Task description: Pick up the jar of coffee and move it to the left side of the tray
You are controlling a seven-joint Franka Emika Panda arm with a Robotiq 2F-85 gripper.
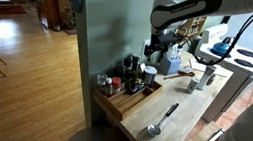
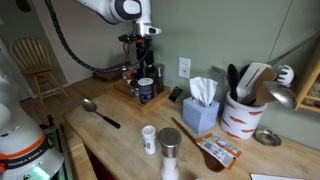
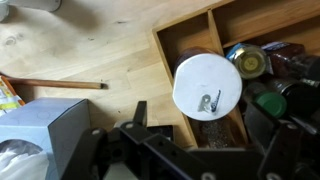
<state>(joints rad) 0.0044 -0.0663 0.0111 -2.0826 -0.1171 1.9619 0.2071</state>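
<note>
Gripper (image 2: 146,60) hangs just above the tray, and from the wrist view I read its jaws as spread wide with nothing between them.

Around the tray I see a room with a warm plank floor (image 1: 28,56) and a grey-green wall (image 1: 98,26); the tray's far end sits next to that wall. The counter (image 1: 186,115) under the tray is pale wood with a visible grain.

The tray (image 3: 165,58) is a shallow light-brown wooden box with low edges and dividers that split it into compartments. A blue tissue box (image 2: 202,108) stands on the counter just beside the tray. A ladle (image 2: 100,112) lies flat on the counter, apart from the tray.

Inside the tray, a white-lidded container (image 3: 208,87) stands upright right below the gripper.

The jar (image 1: 131,63) is a small, dark brown-black cylinder, upright at the tray's wall end among other small containers and clear of the gripper. In the wrist view the dark jars at the tray's edge are partly hidden by the gripper.
</note>
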